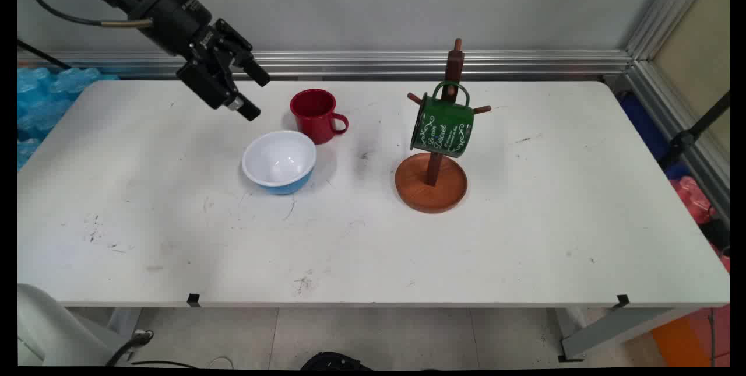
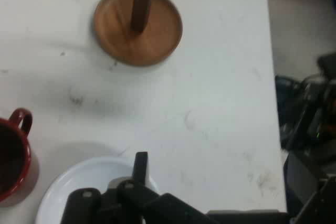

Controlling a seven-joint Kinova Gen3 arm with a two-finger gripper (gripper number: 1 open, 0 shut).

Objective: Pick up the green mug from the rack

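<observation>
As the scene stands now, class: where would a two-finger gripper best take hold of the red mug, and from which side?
Probably the rim of the red mug, from above, one finger inside and one outside. It stands upright, mouth open. Choose the wall away from the handle, which points right, and away from the bowl close in front.

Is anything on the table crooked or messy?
The green mug hangs tilted on the wooden mug tree. The table has dark scuff marks. The red mug and bowl stand upright.
</observation>
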